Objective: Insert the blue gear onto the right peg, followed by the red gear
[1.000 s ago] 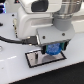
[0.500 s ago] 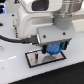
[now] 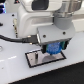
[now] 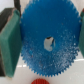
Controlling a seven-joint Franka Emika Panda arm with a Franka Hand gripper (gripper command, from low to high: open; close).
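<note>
Hand (image 3: 54, 50) clamped on blue gear (image 4: 49, 41), low over base plate (image 3: 36, 59); first insertion under way, next: align hub hole over right peg, press down.

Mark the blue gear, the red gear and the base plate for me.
blue gear (image 4: 47, 47), wrist view, on its flat toothed disc.
red gear (image 4: 41, 81), wrist view, on its visible upper rim.
base plate (image 3: 34, 60), exterior view, on its silver surface.

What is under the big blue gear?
Under the blue gear, held in the claw, a bit of the red gear peeks out. The silver plate lies below it; the gear hides the pegs.
</note>
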